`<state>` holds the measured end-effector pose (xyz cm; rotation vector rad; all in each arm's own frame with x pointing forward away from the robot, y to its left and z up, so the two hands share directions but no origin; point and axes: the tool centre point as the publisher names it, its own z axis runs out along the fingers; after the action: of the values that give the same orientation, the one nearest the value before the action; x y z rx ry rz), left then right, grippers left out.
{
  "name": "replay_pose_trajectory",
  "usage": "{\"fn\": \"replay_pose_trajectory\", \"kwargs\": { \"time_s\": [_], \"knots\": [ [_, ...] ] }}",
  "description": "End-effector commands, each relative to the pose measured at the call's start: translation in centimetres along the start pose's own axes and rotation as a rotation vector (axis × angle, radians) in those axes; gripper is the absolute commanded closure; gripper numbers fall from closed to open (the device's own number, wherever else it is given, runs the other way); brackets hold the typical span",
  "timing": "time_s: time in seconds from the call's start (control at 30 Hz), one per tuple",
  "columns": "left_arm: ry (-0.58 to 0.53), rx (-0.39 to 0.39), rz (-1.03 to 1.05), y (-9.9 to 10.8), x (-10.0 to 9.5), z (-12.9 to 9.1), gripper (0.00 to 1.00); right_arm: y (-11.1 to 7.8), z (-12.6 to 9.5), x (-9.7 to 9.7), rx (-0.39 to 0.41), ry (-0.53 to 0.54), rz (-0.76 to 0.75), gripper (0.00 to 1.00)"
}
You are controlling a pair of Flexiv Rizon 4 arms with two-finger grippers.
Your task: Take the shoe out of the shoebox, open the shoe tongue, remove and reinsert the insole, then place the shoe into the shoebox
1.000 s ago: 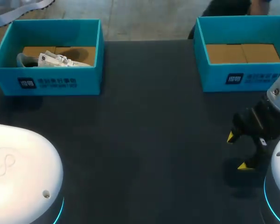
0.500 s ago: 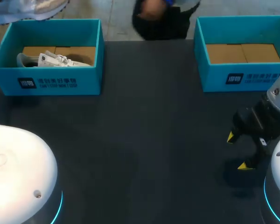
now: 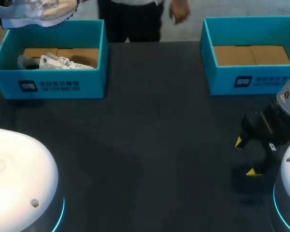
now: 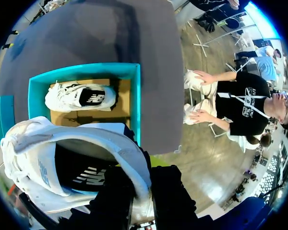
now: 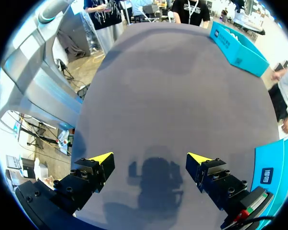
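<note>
A white shoe (image 3: 36,12) hangs above the far edge of the left blue shoebox (image 3: 53,84). In the left wrist view my left gripper (image 4: 141,201) is shut on the collar of this shoe (image 4: 62,163), one black finger inside and one outside; a yellow tip shows on the outside finger. Straight below it lies the left shoebox (image 4: 134,96) with a second white shoe (image 4: 79,96) on its side; that shoe (image 3: 55,62) also shows in the head view. My right gripper (image 3: 245,157) hovers open over the dark table at the right, its fingers (image 5: 98,160) wide apart with nothing between them.
A second blue shoebox (image 3: 251,79) stands at the back right, only brown cardboard inside it. It is close behind my right gripper. The white housing of my left arm (image 3: 19,179) fills the near left corner. The dark tabletop (image 3: 150,135) runs between the boxes.
The held shoe has drifted right, further into view above the left box. My left arm's housing has shifted slightly. The right arm has not moved.
</note>
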<state>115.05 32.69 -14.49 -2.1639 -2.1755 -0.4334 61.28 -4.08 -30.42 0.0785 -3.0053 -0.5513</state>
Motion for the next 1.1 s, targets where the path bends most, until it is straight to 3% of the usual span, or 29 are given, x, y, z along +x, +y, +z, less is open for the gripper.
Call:
{"fn": "replay_pose_trajectory", "kwargs": {
  "time_s": [0.03, 0.27, 0.6, 1.1],
  "knots": [
    [-0.001, -0.002, 0.001, -0.1, 0.0, -0.2, 1.00, 0.0, 0.1, 0.1, 0.002, -0.002, 0.001, 0.00],
    [-0.010, 0.024, 0.021, 1.8, -0.8, 1.3, 1.00, 0.0, 0.1, 0.1, 0.002, -0.002, 0.001, 0.00],
    [0.057, 0.062, 0.037, 3.8, -2.5, 5.8, 1.00, 0.0, 0.1, 0.1, 0.002, -0.002, 0.001, 0.00],
    [0.103, 0.075, 0.067, 2.3, -4.5, 9.9, 1.00, 0.0, 0.1, 0.1, 0.002, -0.002, 0.001, 0.00]
  ]
}}
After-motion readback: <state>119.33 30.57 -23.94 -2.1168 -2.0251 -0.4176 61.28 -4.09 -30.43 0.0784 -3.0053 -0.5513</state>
